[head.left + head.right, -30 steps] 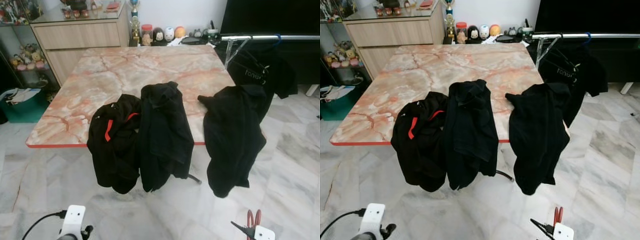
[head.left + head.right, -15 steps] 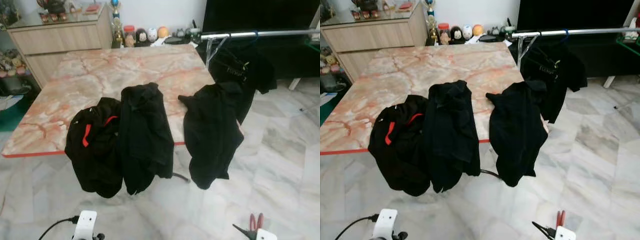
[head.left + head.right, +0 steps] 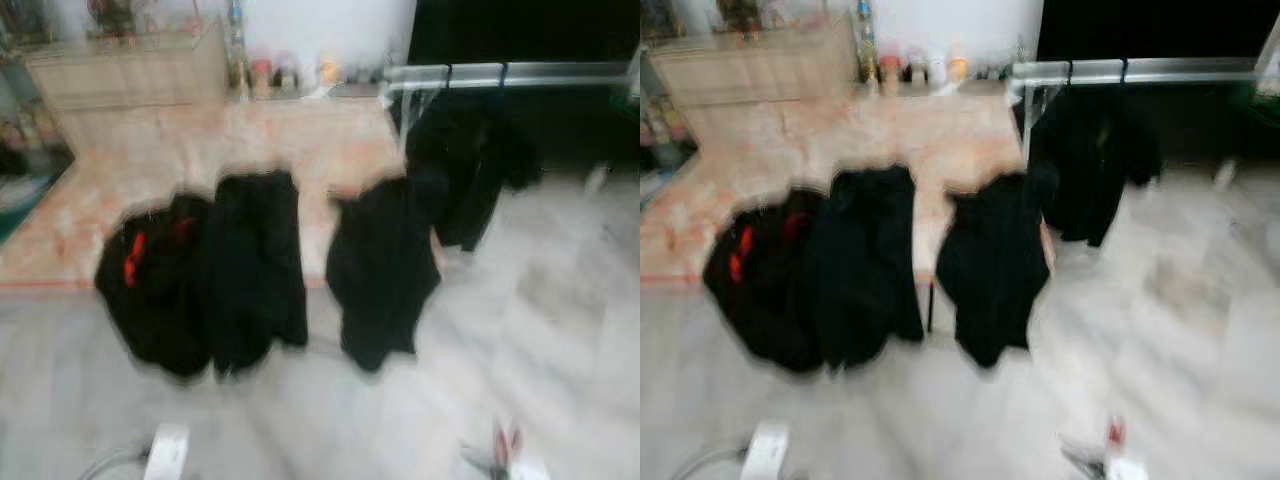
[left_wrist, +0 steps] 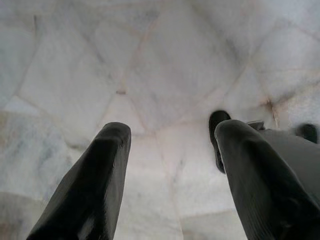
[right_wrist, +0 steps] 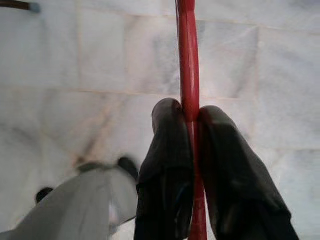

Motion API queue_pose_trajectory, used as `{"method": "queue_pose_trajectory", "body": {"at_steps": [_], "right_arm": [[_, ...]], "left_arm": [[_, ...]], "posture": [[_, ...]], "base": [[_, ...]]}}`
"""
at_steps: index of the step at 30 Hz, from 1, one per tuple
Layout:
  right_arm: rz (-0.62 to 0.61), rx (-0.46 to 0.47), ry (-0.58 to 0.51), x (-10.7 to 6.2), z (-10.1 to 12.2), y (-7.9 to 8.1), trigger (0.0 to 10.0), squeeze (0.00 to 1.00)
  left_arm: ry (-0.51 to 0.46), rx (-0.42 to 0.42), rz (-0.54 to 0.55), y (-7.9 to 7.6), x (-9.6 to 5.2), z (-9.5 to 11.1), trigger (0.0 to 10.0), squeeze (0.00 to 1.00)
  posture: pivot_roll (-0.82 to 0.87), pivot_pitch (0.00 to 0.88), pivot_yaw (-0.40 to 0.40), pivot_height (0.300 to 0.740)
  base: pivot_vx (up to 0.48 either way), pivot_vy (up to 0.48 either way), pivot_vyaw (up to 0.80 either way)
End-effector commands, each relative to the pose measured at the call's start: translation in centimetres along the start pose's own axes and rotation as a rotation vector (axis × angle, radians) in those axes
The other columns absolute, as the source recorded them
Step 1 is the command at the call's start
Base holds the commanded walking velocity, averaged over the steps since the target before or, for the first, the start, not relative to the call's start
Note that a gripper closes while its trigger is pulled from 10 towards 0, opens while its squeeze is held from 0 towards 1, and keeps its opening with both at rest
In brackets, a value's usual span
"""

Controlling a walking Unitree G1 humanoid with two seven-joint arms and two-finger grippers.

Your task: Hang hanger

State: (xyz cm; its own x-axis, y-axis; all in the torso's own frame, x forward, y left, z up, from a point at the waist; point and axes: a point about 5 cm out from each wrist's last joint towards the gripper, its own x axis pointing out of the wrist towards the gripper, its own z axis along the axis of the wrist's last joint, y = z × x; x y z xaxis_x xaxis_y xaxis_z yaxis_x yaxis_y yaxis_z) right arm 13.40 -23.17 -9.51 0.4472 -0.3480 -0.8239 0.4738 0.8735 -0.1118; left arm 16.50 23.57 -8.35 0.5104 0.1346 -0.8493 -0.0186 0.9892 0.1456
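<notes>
Transit toward the rail, hanger in hand.

Right hand (image 5: 191, 117) is clamped on the red hanger (image 5: 188, 65), at about table-top height; left hand (image 4: 170, 145) hangs wide apart, empty. Head views have swung and blurred since a second ago: garment rail (image 3: 520, 73) now sits nearer centre, beyond the worktop (image 3: 300, 130); approach underway.
</notes>
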Motion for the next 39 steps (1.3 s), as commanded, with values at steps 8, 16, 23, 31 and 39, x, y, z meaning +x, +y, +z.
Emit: {"method": "queue_pose_trajectory", "body": {"at_steps": [8,16,23,31,39], "right_arm": [[-0.012,0.01,-0.012,0.08,0.35,-0.36,10.0,0.0],[-0.016,0.015,-0.014,0.08,0.39,-0.41,10.0,0.0],[-0.015,0.015,-0.014,0.1,0.44,-0.38,10.0,0.0],[-0.013,0.01,-0.015,0.11,0.49,-0.38,10.0,0.0],[-0.014,0.015,-0.016,0.12,0.55,-0.4,10.0,0.0]], "left_arm": [[0.016,-0.009,-0.003,-0.35,-0.03,-0.55,10.0,0.0],[0.031,-0.008,-0.006,-0.62,-0.06,-0.95,10.0,0.0],[0.016,-0.004,-0.011,-0.91,0.04,-0.41,10.0,0.0],[0.012,-0.002,-0.011,-0.98,0.07,-0.26,10.0,0.0],[0.015,-0.002,-0.013,-1.17,0.08,-0.3,10.0,0.0]], "posture": [[-0.06,0.0,0.004,0.74],[-0.07,0.0,0.002,0.74],[-0.07,0.0,0.003,0.74],[-0.07,0.0,0.003,0.74],[-0.07,0.0,0.0,0.74]], "base": [[0.0,-0.416,0.0],[0.0,-0.418,0.0],[0.0,-0.42,0.0],[0.0,-0.42,0.0],[0.0,-0.423,0.0]]}}
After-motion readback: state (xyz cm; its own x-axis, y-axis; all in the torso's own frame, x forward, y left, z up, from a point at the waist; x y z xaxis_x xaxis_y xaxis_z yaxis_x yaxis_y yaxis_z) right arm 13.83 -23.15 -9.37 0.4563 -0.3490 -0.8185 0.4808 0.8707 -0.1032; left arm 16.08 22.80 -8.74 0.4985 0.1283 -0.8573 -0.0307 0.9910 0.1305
